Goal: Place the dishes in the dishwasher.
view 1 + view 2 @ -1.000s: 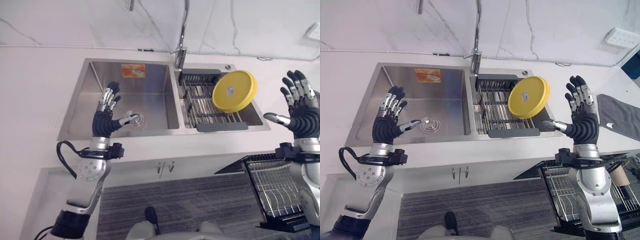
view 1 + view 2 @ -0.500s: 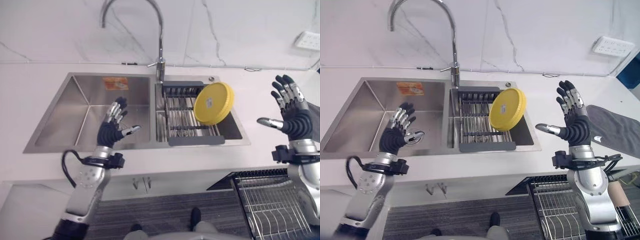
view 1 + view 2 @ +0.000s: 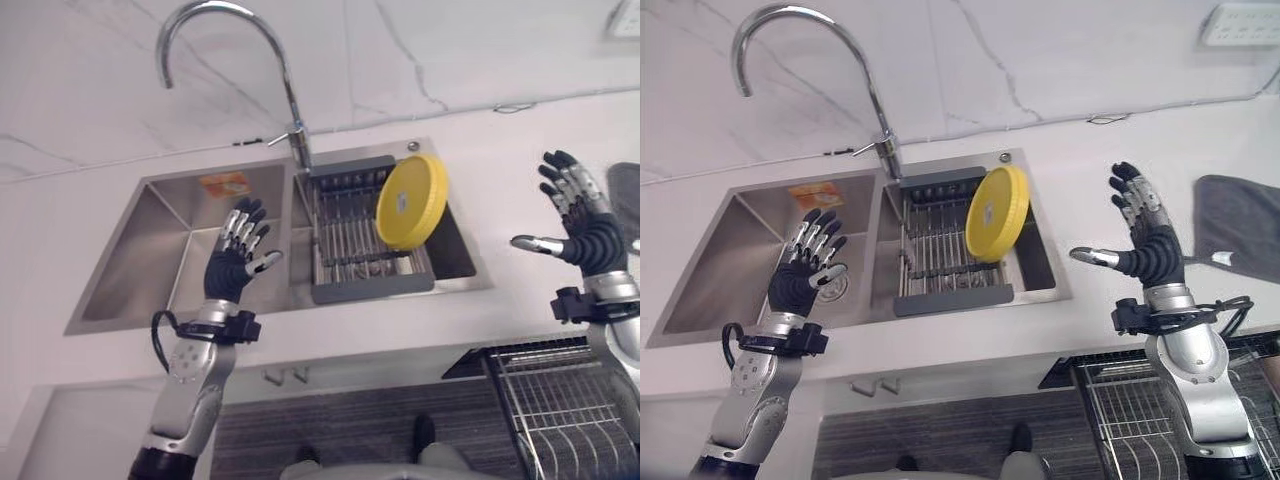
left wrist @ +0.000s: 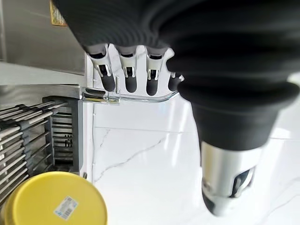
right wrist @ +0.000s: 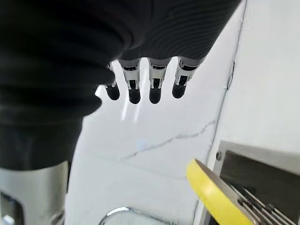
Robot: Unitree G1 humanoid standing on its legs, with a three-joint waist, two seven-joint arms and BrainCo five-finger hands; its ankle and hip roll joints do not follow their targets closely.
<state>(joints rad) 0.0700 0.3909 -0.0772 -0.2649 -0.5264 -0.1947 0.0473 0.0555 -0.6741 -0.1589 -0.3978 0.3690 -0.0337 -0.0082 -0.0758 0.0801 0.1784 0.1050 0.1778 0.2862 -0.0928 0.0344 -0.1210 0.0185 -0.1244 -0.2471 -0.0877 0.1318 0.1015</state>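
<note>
Yellow plate [image 3: 410, 202] beyond raised hands

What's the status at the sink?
Left robot hand and right robot hand open, empty. Yellow plate on edge in sink rack, untouched. Nothing blocking it.

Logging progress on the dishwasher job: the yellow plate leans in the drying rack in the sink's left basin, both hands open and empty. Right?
Not quite: the yellow plate leans in the drying rack in the sink's right basin, as the left eye view shows. The left hand and right hand are open and empty.
</note>
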